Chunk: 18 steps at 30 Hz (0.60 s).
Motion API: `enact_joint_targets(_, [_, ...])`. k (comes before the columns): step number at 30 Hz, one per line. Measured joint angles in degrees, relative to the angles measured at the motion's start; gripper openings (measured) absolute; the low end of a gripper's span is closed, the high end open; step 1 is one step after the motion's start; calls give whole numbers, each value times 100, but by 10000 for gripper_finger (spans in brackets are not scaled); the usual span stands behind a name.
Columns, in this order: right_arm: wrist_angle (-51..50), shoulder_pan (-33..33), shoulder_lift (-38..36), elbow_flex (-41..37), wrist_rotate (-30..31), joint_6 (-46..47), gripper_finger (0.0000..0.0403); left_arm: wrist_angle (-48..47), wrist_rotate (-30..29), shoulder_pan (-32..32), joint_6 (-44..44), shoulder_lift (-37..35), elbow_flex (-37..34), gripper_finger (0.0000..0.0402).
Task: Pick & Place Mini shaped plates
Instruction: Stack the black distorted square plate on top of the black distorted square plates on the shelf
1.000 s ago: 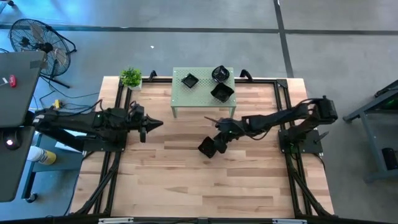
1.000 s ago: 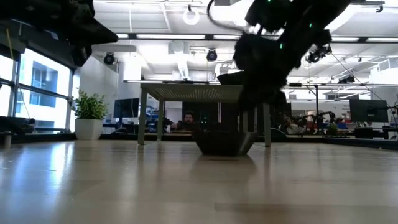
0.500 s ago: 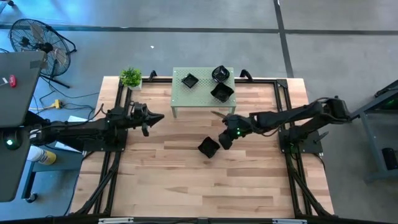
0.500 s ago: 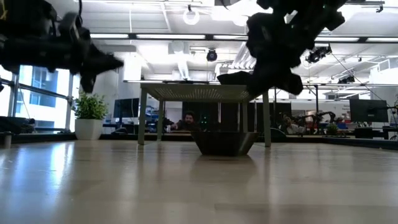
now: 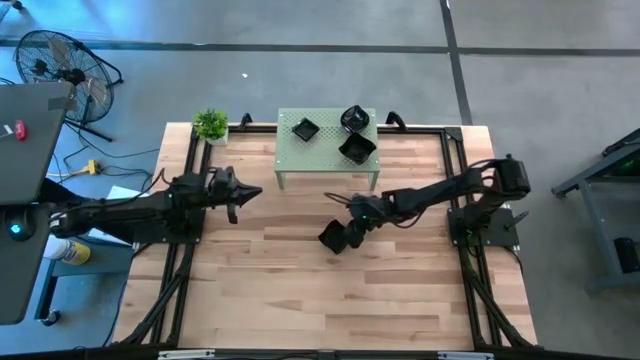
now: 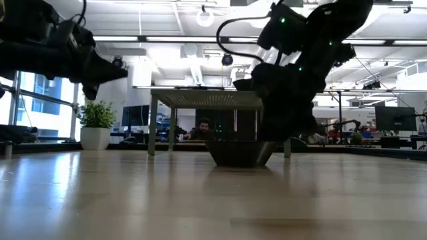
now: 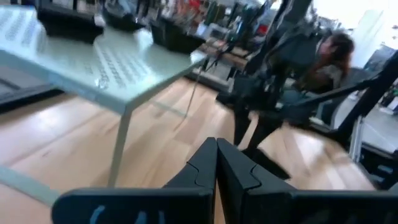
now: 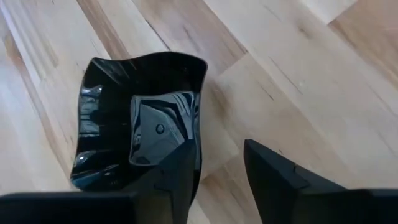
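A wavy-edged square mini plate [image 5: 335,236] is lying upright on the wooden desk [image 5: 300,290], near its middle, turned diamond-wise with one corner pointing towards the right hand [image 5: 357,228]; no long axis is shown. The right hand is spread open, one finger [image 8: 180,177] at the plate's rim, nothing gripped. Three more mini plates [image 5: 342,133] are sitting on the small green table [image 5: 292,155] at the far edge. The left hand [image 5: 243,196] is being held clenched, empty, above the desk's left side.

Open-plan robotics lab/office: strip ceiling lights [image 6: 200,39], monitor desks [image 6: 137,117], other robot rigs [image 6: 347,127] in bkgd.
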Motion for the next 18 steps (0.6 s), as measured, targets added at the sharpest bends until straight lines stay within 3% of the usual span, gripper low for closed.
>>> enact_joint_targets(6, [134,0,205,0,-6,0,104,-1026,-254,0,292,-1043,-19,0])
enact_joint_targets(12, [241,-1,205,0,18,-7,43,-1856,-377,0,492,-2150,-26,0])
enact_joint_targets(15, [410,-8,201,0,16,-2,11,-1807,-407,0,597,-2208,-30,0])
enact_joint_targets(18, [543,-8,150,0,18,56,6,-1855,-485,0,727,-2122,-32,0])
